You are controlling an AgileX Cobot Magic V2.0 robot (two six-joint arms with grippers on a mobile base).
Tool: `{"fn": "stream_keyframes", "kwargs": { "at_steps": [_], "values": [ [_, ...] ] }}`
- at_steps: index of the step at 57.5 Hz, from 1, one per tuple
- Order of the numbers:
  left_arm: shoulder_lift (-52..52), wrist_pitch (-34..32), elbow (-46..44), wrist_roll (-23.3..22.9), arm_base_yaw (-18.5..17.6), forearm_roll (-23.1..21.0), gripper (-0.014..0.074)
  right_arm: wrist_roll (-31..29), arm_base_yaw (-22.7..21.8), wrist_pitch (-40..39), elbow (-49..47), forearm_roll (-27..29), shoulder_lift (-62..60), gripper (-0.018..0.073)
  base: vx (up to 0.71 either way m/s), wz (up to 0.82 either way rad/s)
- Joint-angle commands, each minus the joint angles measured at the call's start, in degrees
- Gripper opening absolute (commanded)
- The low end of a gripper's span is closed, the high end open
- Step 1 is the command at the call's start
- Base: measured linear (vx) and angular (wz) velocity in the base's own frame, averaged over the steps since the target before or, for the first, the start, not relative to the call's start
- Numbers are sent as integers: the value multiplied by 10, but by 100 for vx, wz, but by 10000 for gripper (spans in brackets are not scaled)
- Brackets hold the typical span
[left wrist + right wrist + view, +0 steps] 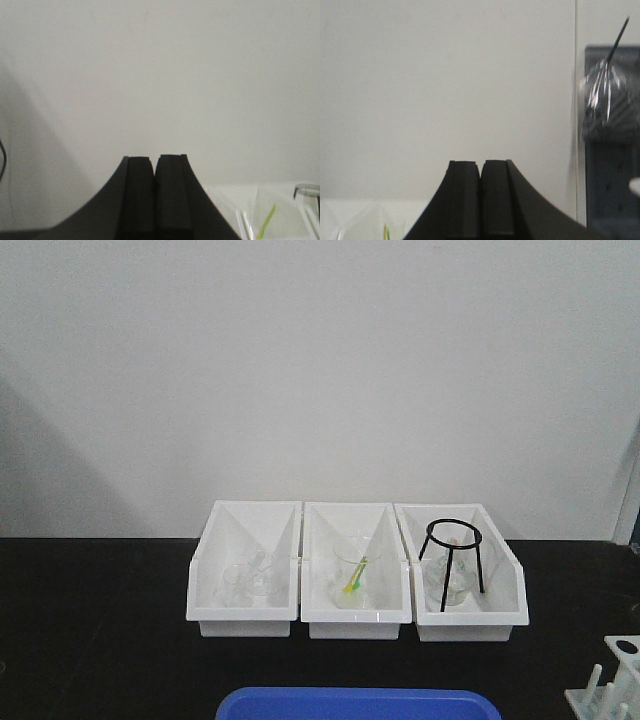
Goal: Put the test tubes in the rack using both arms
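Black table (100,620) against a plain white wall (300,360). Three white bins (355,625) sit side by side at mid frame; the right one holds a black tripod stand (455,523). Clear glassware (245,585) in the left bin is too blurred to tell tubes from beakers. Blue tray (355,705) at bottom centre. White rack (620,655) in the lower right corner, partly cut off. Left claw (154,195) is pressed together, holding nothing. Right claw (481,197) likewise.

The counter (90,630) is black, its three bins (354,623) white; the tray (360,706) at its front edge blue; the rack (592,686) at its front right corner white.
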Motion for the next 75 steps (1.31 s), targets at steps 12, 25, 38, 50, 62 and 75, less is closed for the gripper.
{"fn": "stream_keyframes", "kwargs": {
  "at_steps": [12,25,38,50,62,75],
  "values": [
    [242,11,-273,39,0,-2,-15,-48,0,-19,-248,-19,173,-7,0,0],
    [425,12,-345,39,0,-2,-15,-40,0,-35,-332,-9,350,-7,0,0],
    [517,21,-345,39,0,-2,-5,-29,0,-32,-336,4,433,-3,0,0],
    [533,19,-345,40,0,10,97,-29,0,-13,-336,12,441,57,0,0],
    [533,34,-345,40,0,101,382,-29,0,1,-336,13,441,277,0,0],
    [534,58,-343,39,0,169,665,-31,0,11,-336,13,441,605,0,0]
  ]
}}
